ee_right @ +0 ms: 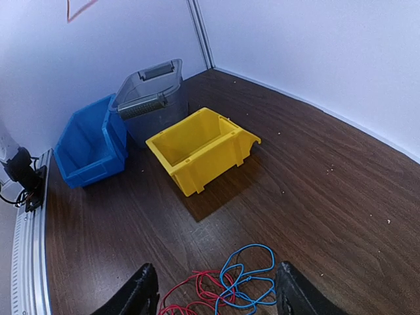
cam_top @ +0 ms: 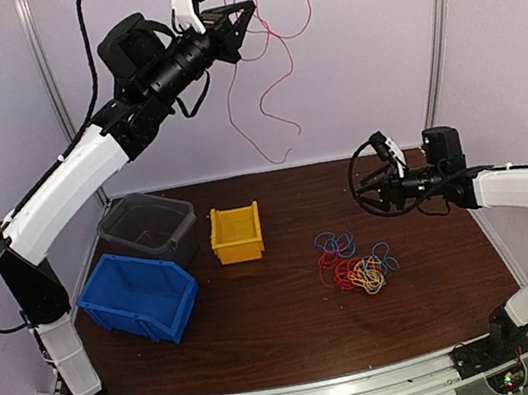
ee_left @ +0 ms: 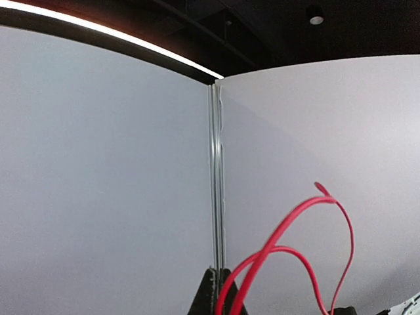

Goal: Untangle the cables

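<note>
blue bin [cam_top: 138, 294], grey bin [cam_top: 147, 227], yellow bin [cam_top: 236, 232]; one cable tangle [cam_top: 356, 263]. left gripper [cam_top: 243, 13] clamps one red cable [cam_top: 272, 64] aloft; right gripper [cam_top: 368, 180] gapes empty.

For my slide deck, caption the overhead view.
Left gripper holds one red cable high; the remaining cables lie tangled on the table.

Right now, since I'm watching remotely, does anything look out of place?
One red cable hangs in mid-air before the back wall, pinched in the raised left gripper, high above the table. The other cables lie in a tangled heap on the table, below the open right gripper. Nothing looks spilled or damaged.
</note>
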### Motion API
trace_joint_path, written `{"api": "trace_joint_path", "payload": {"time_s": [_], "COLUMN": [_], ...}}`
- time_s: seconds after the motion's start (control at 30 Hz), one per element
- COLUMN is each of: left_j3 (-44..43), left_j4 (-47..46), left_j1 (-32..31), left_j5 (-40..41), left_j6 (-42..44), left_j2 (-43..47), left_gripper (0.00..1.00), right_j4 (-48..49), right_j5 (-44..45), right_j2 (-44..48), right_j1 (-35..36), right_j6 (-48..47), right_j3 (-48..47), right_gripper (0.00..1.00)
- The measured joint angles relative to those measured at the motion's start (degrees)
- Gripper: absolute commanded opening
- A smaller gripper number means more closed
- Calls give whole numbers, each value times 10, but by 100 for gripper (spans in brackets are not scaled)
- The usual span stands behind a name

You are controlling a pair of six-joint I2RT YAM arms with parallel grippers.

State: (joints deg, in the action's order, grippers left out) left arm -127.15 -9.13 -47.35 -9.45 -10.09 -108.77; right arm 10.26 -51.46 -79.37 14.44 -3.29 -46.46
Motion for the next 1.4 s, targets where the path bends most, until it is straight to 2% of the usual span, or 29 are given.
{"api": "trace_joint_path", "payload": {"time_s": [0.17, 0.27, 0.47, 0.63, 0.83, 1.07, 1.4], "left_j3": [133, 182, 217, 229, 343, 463, 516], "left_j4": [31, 61, 117, 136, 122, 108, 104], "left_j1": [0, 0, 17, 59, 100, 149, 245], "left_j5": [56, 102, 177, 235, 301, 328, 323], "left_j6": [33, 56, 101, 139, 182, 187, 169], "left_j2": [52, 76, 115, 145, 204, 233, 232], "left_gripper": [0, 0, 0, 0, 0, 0, 0], "right_j4": [-12, -33, -49, -49, -45, -45, -45], "right_j5": [5, 11, 14, 12, 5, -2, -8], "right_j2": [9, 22, 53, 69, 71, 71, 69], "right_j1": [-1, -4, -30, -58, -70, -71, -71], "right_j6": [-29, -49, -72, -73, -70, -73, -75], "right_j3": [0, -3, -7, -7, -4, -4, -2], "right_gripper": [61, 61, 62, 62, 62, 62, 61]}}
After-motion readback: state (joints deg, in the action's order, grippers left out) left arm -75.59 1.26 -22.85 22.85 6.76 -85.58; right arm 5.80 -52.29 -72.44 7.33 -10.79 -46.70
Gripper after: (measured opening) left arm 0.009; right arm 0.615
